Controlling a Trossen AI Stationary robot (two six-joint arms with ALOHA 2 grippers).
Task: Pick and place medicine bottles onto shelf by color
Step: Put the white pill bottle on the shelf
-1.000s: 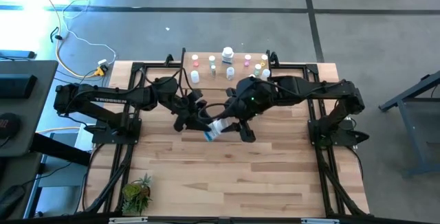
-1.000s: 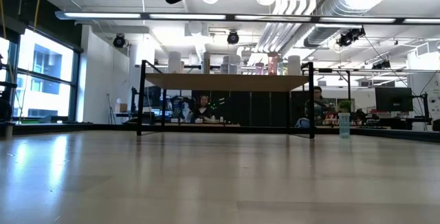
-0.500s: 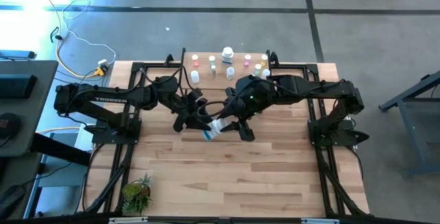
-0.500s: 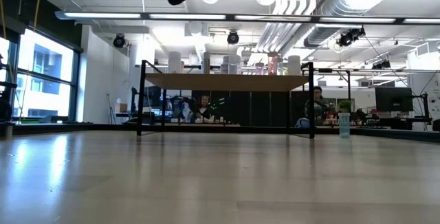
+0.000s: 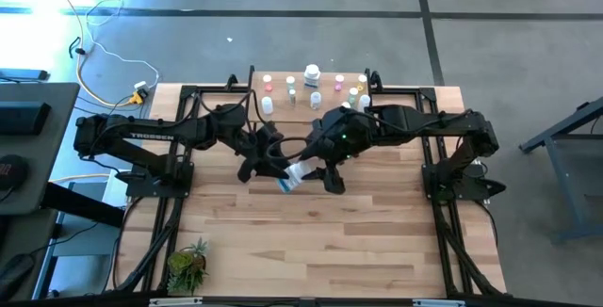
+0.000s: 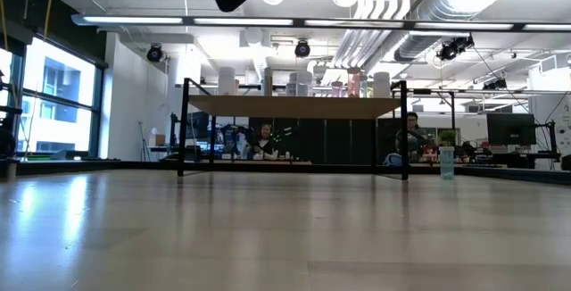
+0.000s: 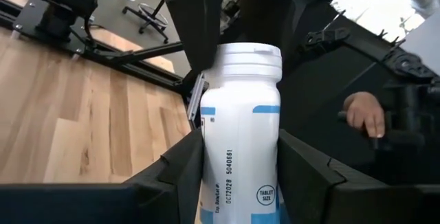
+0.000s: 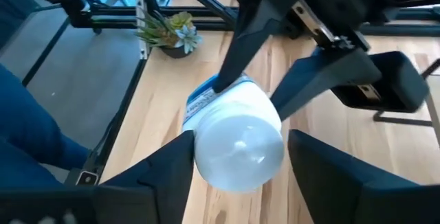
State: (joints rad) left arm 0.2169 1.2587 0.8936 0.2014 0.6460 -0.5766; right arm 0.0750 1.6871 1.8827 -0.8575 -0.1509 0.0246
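A: Where's the big bottle?
B: The large white medicine bottle (image 5: pixel 293 177) with blue label bands sits mid-bench between both arms, up off the bench (image 5: pixel 358 241), tilted in the high view.
A: Left hand?
B: The left hand (image 5: pixel 276 164) is clamped on the bottle body; in the left wrist view its fingers (image 7: pixel 180 170) press both sides of the bottle (image 7: pixel 240 135), white cap pointing away from the camera.
A: Right hand?
B: The right hand (image 5: pixel 318 171) is at the cap end. In the right wrist view its fingers (image 8: pixel 165 165) flank the cap (image 8: pixel 238 145) with small gaps on both sides, so spread apart, not gripping.
A: Shelf?
B: The shelf (image 5: pixel 311 95) is at the bench's far edge, well apart from the held bottle. Small medicine bottles (image 5: pixel 315 87) stand on it, with pink, green and yellow caps, plus a bigger white one. The low view shows the shelf top (image 6: pixel 294 106) on black legs, bottles lined up on it.
A: Anything else?
B: A potted plant (image 5: pixel 187 264) near the front left corner of the bench. A person's hand (image 7: pixel 364 112) shows behind the left wrist view.
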